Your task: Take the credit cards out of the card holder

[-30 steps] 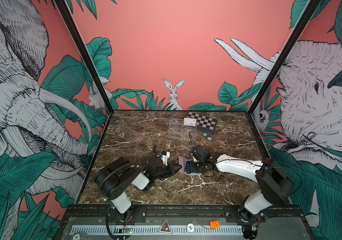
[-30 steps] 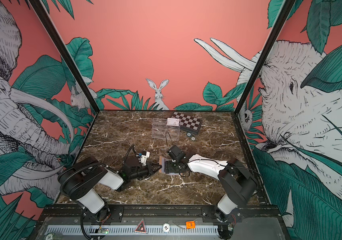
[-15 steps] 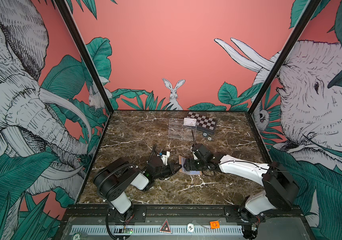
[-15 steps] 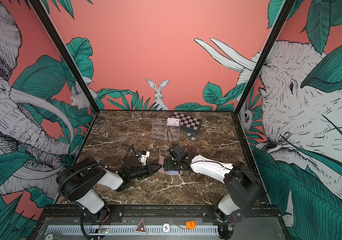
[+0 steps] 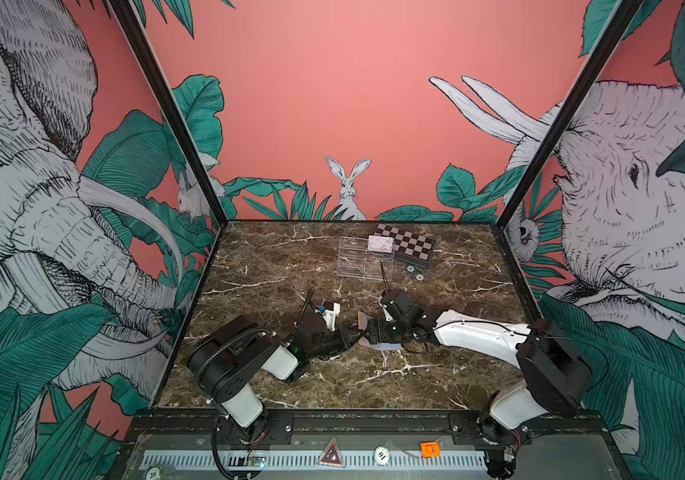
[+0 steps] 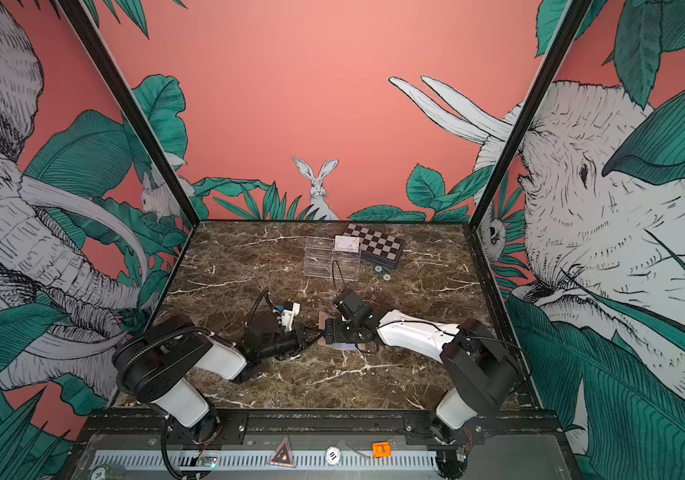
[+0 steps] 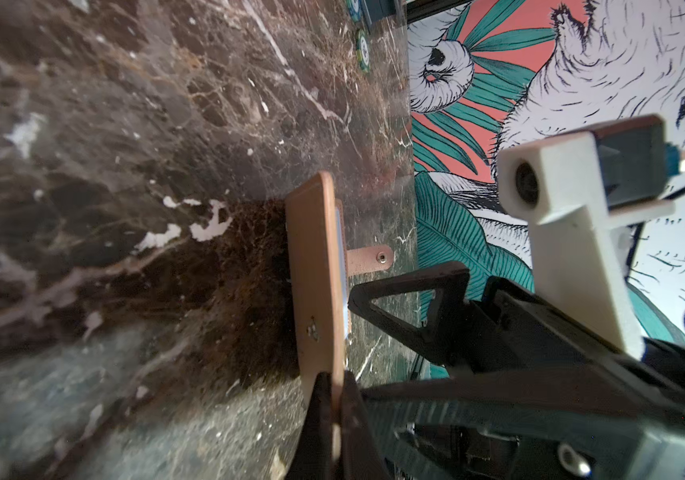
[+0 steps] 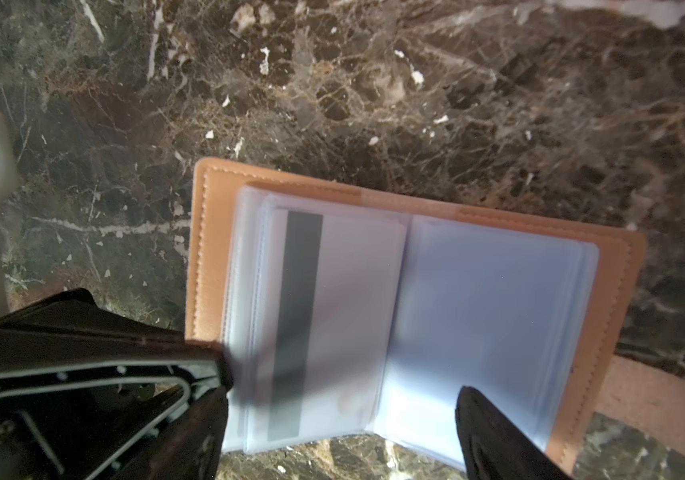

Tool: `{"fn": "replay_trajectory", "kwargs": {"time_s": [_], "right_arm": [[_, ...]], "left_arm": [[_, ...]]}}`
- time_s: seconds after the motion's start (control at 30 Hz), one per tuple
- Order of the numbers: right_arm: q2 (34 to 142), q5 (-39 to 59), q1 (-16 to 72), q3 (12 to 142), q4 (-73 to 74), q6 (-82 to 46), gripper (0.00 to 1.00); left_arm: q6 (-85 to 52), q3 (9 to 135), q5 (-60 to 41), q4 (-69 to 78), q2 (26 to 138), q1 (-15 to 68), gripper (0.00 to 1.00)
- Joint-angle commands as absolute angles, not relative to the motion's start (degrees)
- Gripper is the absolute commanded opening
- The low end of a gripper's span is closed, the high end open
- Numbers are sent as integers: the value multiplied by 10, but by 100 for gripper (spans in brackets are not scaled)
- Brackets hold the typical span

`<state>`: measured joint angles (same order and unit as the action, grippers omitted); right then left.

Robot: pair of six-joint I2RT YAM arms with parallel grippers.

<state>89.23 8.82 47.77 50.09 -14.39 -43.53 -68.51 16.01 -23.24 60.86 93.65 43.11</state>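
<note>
One card holder (image 8: 203, 257) lies open at the middle front of the counter (image 5: 332, 386), its long axis running across between the arms and its spine front to back. The left jaws pinch its raised cover. The right jaws hang wide over the sleeves. A striped credit card (image 8: 353, 291) sits in the sleeve beside that cover. Bare counter lies in front, and the clear tray (image 5: 363, 266) is well behind.

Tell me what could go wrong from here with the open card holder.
The left gripper pinches only the cover edge of the card holder, so it might slip free during pulling. The card lies under a pale sleeve; the open right gripper may catch the sleeve too and drag everything along.
</note>
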Motion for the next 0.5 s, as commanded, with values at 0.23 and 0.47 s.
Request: {"fn": "replay_trajectory", "kwargs": {"time_s": [0.23, 0.47], "right_arm": [[912, 79, 483, 494, -148, -438, 83], [912, 76, 482, 498, -153, -436, 82]], "left_arm": [[-678, 162, -233, 618, 916, 437, 0], [-676, 165, -233, 614, 913, 437, 0]]}}
